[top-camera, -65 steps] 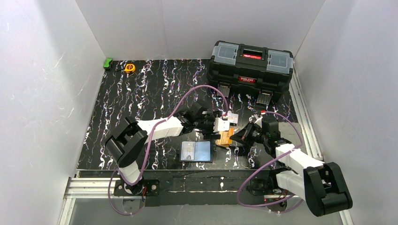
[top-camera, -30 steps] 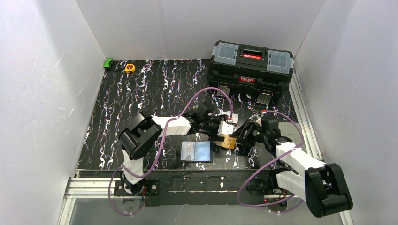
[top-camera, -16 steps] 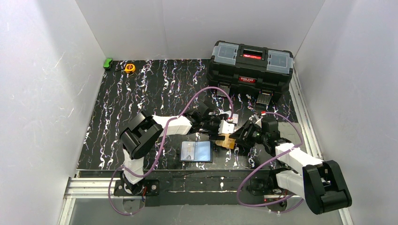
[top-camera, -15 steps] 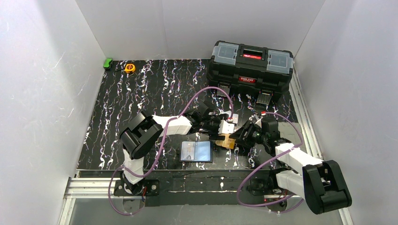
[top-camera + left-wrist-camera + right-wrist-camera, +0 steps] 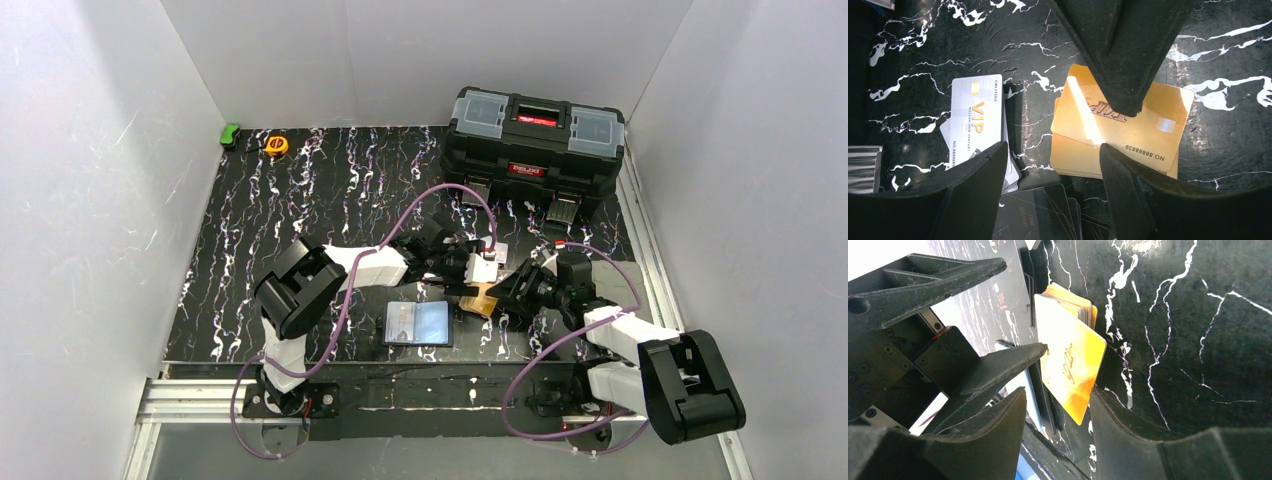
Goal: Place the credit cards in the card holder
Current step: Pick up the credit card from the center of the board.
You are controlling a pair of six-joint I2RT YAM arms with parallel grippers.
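Note:
The credit cards lie in piles between the arms: an orange stack (image 5: 481, 300) (image 5: 1118, 135), silver VIP cards (image 5: 975, 117) and black cards (image 5: 1043, 212). The card holder (image 5: 418, 323) lies open just to their left, bluish sleeves up. My left gripper (image 5: 470, 283) (image 5: 1053, 147) hangs open over the piles, one finger over the silver cards and one at the orange stack. My right gripper (image 5: 506, 292) (image 5: 1058, 392) is open around the skewed, tilted top orange card (image 5: 1070, 372). One right finger (image 5: 1120, 75) rests on that card.
A large black toolbox (image 5: 533, 135) stands at the back right. A yellow tape measure (image 5: 277, 145) and a small green object (image 5: 230, 135) sit at the back left. White walls close in three sides. Purple cables loop over both arms.
My right gripper has crept left onto the orange stack and its jaws have narrowed. The top orange card now sits askew. The left gripper has barely moved in the last second.

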